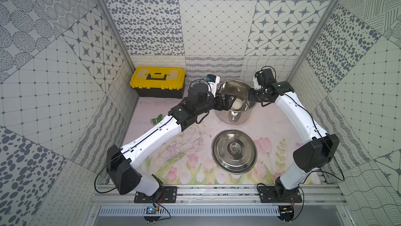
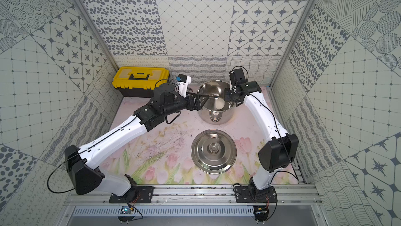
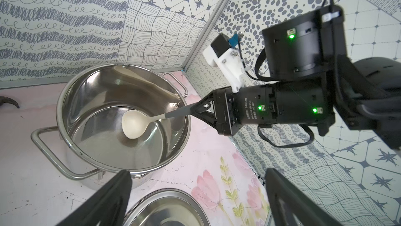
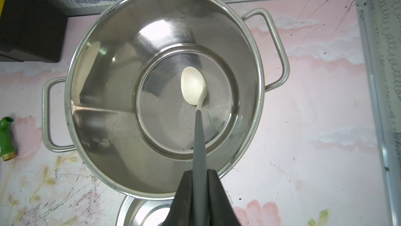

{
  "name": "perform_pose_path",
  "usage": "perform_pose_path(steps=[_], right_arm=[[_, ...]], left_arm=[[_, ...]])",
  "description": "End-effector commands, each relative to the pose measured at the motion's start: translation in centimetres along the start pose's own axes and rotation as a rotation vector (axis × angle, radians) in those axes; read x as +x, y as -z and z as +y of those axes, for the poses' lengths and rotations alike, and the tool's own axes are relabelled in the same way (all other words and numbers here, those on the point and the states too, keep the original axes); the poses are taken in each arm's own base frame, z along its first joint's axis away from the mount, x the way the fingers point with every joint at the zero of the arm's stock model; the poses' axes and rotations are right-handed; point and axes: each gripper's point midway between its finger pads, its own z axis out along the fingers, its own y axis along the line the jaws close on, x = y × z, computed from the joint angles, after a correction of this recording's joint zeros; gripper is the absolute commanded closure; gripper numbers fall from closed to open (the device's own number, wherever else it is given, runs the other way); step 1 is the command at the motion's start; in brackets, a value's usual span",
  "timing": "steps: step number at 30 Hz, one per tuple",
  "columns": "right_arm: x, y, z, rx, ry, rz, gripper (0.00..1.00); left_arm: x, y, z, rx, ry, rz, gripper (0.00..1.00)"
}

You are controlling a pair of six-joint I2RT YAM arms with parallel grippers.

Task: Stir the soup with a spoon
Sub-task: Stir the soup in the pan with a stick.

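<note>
The right wrist view shows the right pincer (image 4: 200, 176) clamped on the spoon (image 4: 192, 86) by its grey handle, with the cream bowl down inside the stockpot (image 4: 104, 127). The left wrist view alone makes plain that the left pincer (image 3: 197, 176) is spread wide and empty beside it.

A lab test cell: printed tile-pattern panels (image 1: 217, 29) wall in a floral mat (image 1: 173, 159), robot arms (image 1: 152, 135) bolted to an aluminium rail (image 1: 217, 189) beside it.

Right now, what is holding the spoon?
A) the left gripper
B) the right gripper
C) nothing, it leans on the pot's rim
B: the right gripper is shut on the grey handle of the spoon, whose bowl is inside the stockpot; the left gripper is open and empty.
</note>
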Motion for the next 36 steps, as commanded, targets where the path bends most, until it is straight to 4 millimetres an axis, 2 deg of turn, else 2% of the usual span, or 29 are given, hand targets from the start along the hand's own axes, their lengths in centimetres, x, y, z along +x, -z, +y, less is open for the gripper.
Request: perform_pose_path(steps=[1,6,11,15,22,25,29,36], right_arm=[[-0.4,2.5,0.1,-0.036,0.0,-0.067,1.0],[2.1,3.3,0.7,-0.063,0.013,-0.035,1.0],[3.6,3.3,3.6,-0.108,0.041,-0.008,1.0],[2.9,2.5,5.7,-0.128,0.048,-0.011,1.0],[-0.7,0.7,7.4,-0.113,0.059,-0.048,1.0],[-2.2,-0.1,7.5,-0.09,0.07,-0.064,1.0],[-3.8,-1.0,6.4,-0.06,0.061,-0.071,1.0],[-5.3,-1.1,2.7,-0.001,0.032,-0.077,1.0]], left_arm=[[-2.0,0.1,-0.6,0.008,-0.019,-0.067,0.0],[-2.2,0.3,-0.4,-0.007,-0.023,-0.082,0.0],[-2.2,0.4,-0.3,-0.011,-0.02,-0.084,0.0],[-2.1,0.5,-0.3,-0.013,-0.016,-0.086,0.0],[-1.6,1.1,0.0,-0.023,0.0,-0.08,0.0],[-1.2,1.5,0.3,-0.035,0.003,-0.077,0.0],[-0.8,2.1,0.7,-0.054,0.001,-0.07,0.0],[0.5,2.5,1.7,-0.087,-0.005,-0.048,0.0]])
